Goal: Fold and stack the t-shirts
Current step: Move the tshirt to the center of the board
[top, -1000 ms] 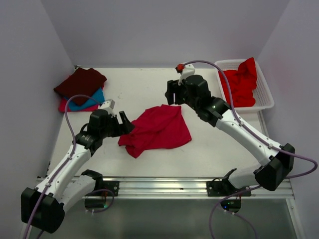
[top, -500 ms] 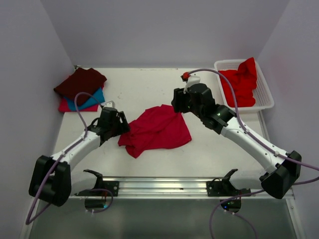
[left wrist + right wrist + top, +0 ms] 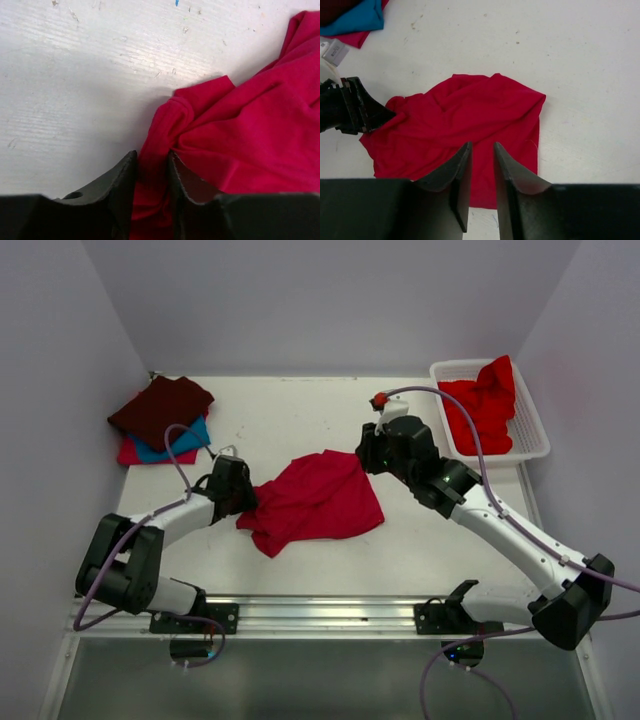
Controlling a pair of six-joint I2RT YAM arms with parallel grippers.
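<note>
From above, the left arm has closed in: left gripper point(image 3: 243, 502) at the left edge of the crimson shirt point(image 3: 320, 495) mid table point(image 3: 300, 420), right gripper point(image 3: 368, 455) empty, high above the table; folded stack point(image 3: 160, 420) far left, basket point(image 3: 537, 425) far right. Left wrist: jaws pinch a fold. Right wrist: jaws narrowed, empty

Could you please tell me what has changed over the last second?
The left gripper moved in and closed on an edge of the crumpled crimson cloth t-shirt. The right gripper edged rightward, its jaws narrowing on nothing. The folded shirt stack and white plastic lattice basket stayed put.
</note>
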